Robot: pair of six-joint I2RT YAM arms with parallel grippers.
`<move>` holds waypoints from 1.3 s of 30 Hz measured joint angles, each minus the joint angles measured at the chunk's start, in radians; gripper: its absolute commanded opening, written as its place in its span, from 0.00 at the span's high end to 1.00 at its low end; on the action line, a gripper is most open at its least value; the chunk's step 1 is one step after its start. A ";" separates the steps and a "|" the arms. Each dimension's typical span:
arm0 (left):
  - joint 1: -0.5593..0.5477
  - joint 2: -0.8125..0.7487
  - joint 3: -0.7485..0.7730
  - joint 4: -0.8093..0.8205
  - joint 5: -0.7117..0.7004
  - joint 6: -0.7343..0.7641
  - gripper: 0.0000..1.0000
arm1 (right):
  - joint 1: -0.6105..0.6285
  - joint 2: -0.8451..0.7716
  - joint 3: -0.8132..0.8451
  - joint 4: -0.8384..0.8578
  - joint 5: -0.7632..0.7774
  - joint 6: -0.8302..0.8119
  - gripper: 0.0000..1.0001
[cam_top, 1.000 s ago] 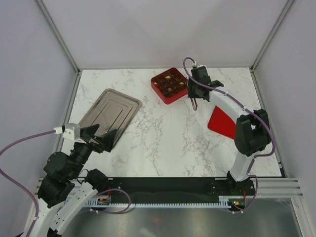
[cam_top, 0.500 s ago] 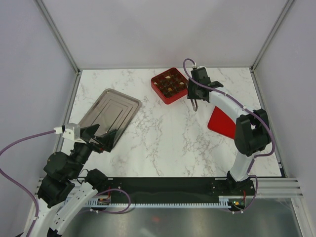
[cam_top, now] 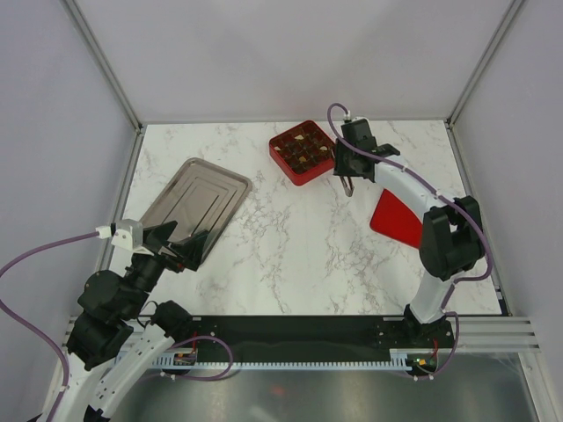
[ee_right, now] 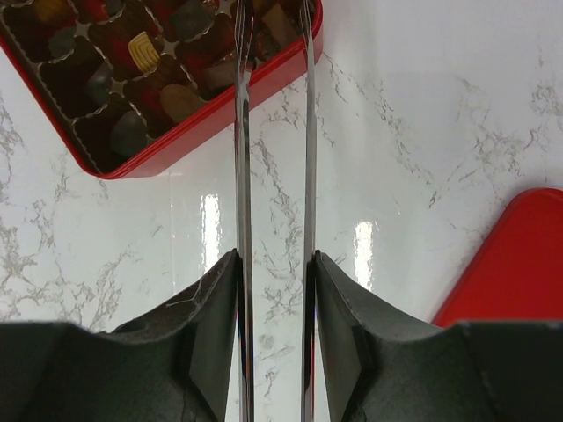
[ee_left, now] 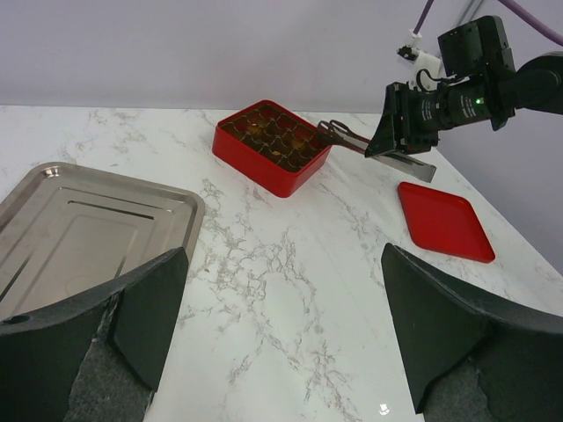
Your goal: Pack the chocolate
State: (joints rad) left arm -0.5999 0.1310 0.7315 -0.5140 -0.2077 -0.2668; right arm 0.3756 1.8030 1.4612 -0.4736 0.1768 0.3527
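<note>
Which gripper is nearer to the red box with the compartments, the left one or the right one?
Right. The right gripper, holding tongs, is just beside the red box, at its right edge. The left gripper is far away, at the near end of the metal tray.

A white marble table (cam_top: 290,255) carries a bare stainless-steel tray (cam_top: 195,200) on its left and a red box (ee_left: 251,165) with gridded compartments at the far middle. A flat red lid (cam_top: 396,220) lies to the right, apart from the box. The slim metal tongs (ee_right: 242,193) reach over the box's corner.
</note>
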 measured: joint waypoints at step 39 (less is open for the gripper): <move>0.000 0.132 0.000 -0.008 0.006 0.000 0.00 | 0.550 -0.281 -0.689 0.268 0.256 0.322 0.39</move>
State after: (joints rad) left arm -0.5999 0.2634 0.7315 -0.5217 -0.2016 -0.2668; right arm 0.9253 1.5223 0.7719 -0.2054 0.4324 0.6750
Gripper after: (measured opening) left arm 0.993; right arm 0.604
